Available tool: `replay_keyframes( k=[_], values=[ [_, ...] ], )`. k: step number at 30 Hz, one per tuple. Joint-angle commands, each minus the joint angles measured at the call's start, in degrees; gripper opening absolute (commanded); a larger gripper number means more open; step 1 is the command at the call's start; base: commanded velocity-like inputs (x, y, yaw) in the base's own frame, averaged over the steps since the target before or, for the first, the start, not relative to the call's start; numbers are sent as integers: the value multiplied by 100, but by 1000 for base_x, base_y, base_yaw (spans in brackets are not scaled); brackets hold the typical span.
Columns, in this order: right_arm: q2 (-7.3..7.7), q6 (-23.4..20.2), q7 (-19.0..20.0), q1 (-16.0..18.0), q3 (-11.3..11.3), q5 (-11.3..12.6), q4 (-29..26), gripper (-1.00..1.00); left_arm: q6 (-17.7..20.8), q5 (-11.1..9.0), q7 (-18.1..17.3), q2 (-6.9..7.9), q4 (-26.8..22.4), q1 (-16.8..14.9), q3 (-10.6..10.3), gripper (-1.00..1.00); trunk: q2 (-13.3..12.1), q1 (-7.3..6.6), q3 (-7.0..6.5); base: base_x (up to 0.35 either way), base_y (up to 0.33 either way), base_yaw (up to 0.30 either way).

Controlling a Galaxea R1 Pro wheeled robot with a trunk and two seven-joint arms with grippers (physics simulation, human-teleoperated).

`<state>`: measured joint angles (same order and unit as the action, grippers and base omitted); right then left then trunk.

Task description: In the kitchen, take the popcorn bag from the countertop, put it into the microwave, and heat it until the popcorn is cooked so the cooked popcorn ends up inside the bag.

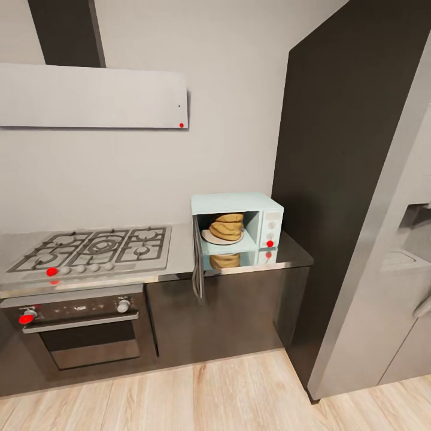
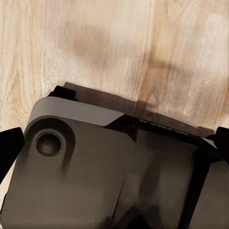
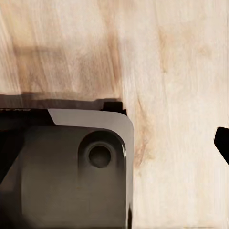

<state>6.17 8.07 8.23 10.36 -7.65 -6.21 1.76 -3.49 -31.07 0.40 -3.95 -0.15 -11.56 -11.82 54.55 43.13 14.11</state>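
The pale mint-blue microwave (image 1: 237, 227) stands on the grey countertop (image 1: 293, 254) to the right of the hob. Its door (image 1: 197, 263) hangs wide open, edge-on toward me. Inside, the tan-yellow popcorn bag (image 1: 227, 227) sits on a white plate (image 1: 221, 238), and its reflection shows in the glossy counter below. In the left wrist view my left gripper (image 2: 114, 143) points down over the robot's base and the wood floor, its black fingertips (image 2: 9, 148) far apart with nothing between them. My right gripper (image 3: 114, 148) hangs the same way, one fingertip (image 3: 222, 143) at the frame's edge.
A gas hob (image 1: 96, 246) and a built-in oven (image 1: 84, 326) sit left of the microwave, under a white slanted hood (image 1: 90, 96). A tall dark cabinet (image 1: 341, 179) and a grey fridge (image 1: 395, 287) stand to the right. Light wood floor (image 1: 209, 395) lies in front.
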Motion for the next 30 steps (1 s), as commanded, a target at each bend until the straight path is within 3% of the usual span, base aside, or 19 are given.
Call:
replay_keyframes(
  k=[1,17,18,20,24,25,27,30],
  values=[
    [-5,60,-69,-17,-52,-57,18,100,-20,-49,4,-3,4,-4,-49,100,5,1,7,0,0,0],
    [-9,-16,-134,-69,-52,-74,22,100,4,-9,26,31,-113,-4,-54,100,5,1,7,0,0,0],
    [8,-13,-131,-69,-52,-74,20,100,24,-8,37,115,-327,-6,-57,100,5,1,7,0,0,0],
    [18,-9,-130,-69,-50,-73,18,100,142,1,62,345,-1213,-11,-64,100,5,1,7,0,0,0],
    [-6,-7,-133,-69,-40,-99,18,100,1265,-6,385,1040,-3488,-54,-49,100,5,1,7,0,0,0],
    [-10,-7,-131,-69,-37,-103,18,100,1639,-29,410,1127,-3911,-125,-31,100,5,1,7,0,0,0],
    [-15,-7,-130,-69,-36,-107,18,100,2117,-144,394,1162,-4373,-483,12,100,5,1,7,0,0,0],
    [-19,0,-129,-69,-35,-111,18,100,2308,-419,309,1102,-4664,-993,28,100,5,1,7,0,0,0]
  ],
)
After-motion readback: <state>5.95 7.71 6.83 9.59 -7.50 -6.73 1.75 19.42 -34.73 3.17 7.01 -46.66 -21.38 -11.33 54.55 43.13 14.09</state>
